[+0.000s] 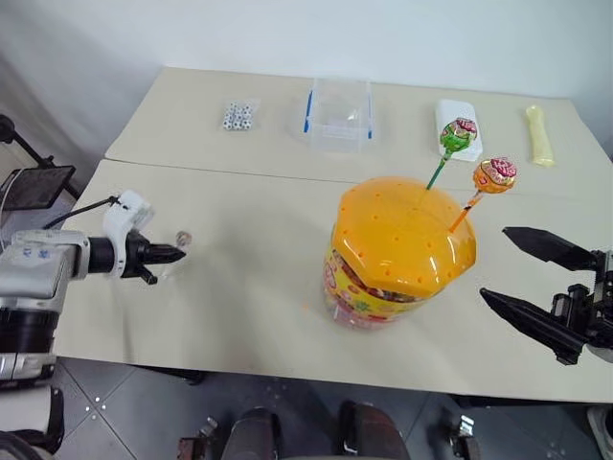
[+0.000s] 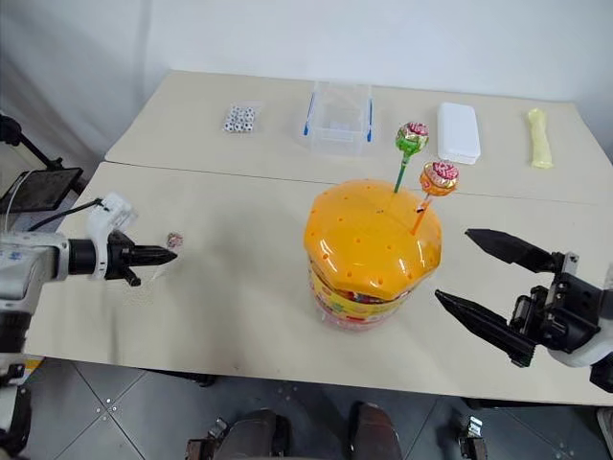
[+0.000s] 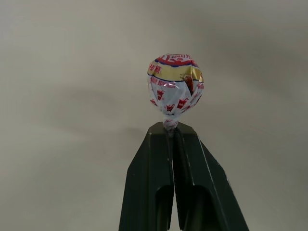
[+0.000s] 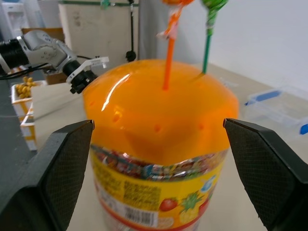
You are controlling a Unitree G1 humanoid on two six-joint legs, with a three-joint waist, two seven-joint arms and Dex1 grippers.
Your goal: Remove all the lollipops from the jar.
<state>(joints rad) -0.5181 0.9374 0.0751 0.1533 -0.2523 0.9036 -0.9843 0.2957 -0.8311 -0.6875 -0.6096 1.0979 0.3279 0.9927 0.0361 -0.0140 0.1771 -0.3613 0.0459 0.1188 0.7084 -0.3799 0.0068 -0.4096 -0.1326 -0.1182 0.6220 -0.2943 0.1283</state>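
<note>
The jar stands on the near table, right of centre, its domed orange lid on. A green lollipop and an orange lollipop stick up from holes in the lid's far right side. My left gripper is far to the left of the jar, low over the table, shut on the stick of a mostly white-wrapped lollipop. My right gripper is open just to the right of the jar, its fingers spread level with the jar's sides and apart from it.
On the far table stand a clear box with blue clips, a white case, a yellow object and a small cluster of dice-like pieces. A dark screen on a stand sits off the table's left edge.
</note>
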